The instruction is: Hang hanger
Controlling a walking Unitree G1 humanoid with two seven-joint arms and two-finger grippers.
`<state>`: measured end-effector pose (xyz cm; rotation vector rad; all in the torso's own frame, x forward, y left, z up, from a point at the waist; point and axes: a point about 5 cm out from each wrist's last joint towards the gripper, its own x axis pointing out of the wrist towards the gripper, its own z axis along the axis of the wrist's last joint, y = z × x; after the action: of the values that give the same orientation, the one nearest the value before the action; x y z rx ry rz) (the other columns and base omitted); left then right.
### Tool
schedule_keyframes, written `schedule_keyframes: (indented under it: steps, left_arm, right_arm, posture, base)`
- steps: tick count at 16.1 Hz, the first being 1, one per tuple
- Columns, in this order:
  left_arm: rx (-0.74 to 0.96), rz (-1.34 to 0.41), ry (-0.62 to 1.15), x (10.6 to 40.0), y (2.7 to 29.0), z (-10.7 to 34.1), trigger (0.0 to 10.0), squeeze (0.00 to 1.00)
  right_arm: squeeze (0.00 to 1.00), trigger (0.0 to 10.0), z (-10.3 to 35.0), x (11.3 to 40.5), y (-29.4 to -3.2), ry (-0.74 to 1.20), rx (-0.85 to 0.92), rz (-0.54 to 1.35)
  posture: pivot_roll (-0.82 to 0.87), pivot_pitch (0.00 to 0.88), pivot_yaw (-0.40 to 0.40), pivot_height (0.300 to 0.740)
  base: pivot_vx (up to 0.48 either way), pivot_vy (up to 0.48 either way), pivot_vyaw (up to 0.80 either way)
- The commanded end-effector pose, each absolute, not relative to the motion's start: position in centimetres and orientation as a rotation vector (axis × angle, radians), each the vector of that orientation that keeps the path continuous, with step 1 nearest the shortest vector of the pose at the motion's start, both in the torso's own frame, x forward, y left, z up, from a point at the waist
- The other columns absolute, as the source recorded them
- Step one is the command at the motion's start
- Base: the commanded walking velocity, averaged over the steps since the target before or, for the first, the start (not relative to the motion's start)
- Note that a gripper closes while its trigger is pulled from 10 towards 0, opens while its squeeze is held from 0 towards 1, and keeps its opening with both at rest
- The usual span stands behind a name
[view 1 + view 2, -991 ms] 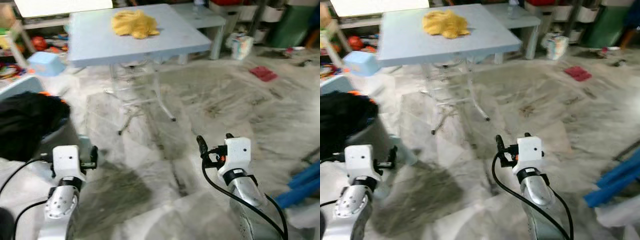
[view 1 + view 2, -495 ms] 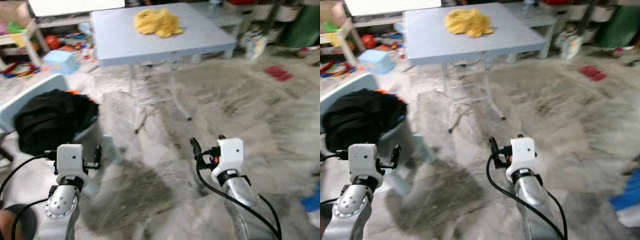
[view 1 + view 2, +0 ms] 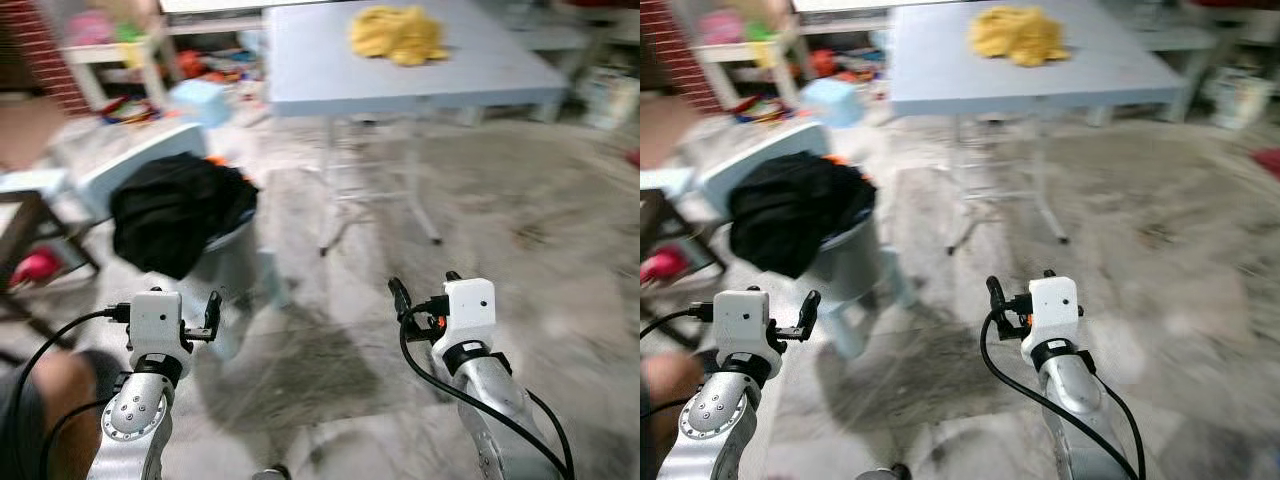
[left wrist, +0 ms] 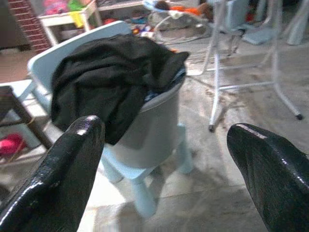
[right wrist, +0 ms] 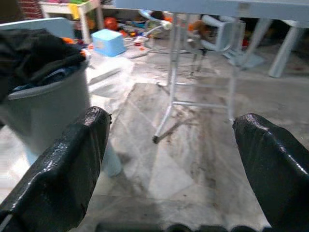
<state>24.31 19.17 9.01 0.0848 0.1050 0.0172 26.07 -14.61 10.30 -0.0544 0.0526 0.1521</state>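
Both arms are held out low over the marble floor. My left gripper is open, its fingers wide apart with nothing between them. It faces a grey bin that stands on a small light-blue chair. A black garment is draped over the bin's rim. My right gripper is open too and holds nothing. Its wrist view looks past its fingers at the folding table's metal legs and the same bin.
A pale blue folding table stands ahead with a crumpled yellow cloth on it. Toys and a small blue stool lie behind at the left. A dark wooden stool is at the far left, and a blurred rounded shape lies near my left arm.
The camera has swung left, so the table and floor have slid right in the picture. The bin with the black garment has come into fuller view. Both grippers have moved too.
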Motion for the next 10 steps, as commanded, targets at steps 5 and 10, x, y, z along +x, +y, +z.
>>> schedule_keyframes:
  steps: [5, 10]
  left_arm:
    - [0.086, 0.007, 0.100, 23.97, 18.94, 9.23, 10.0, 0.00]
    - [0.076, 0.007, 0.103, 23.88, 18.80, 9.17, 10.0, 0.00]
  right_arm:
    - [0.00, 10.0, 10.48, 26.03, -14.76, 0.047, -0.058, 0.159]
    - [0.00, 10.0, 10.45, 26.07, -14.51, 0.050, -0.075, 0.177]
  posture:
    - [0.04, 0.114, 0.008, 0.740]
    - [0.04, 0.118, 0.002, 0.740]
  base:
    - [0.000, 0.000, 0.32]
    - [0.000, 0.000, 0.16]
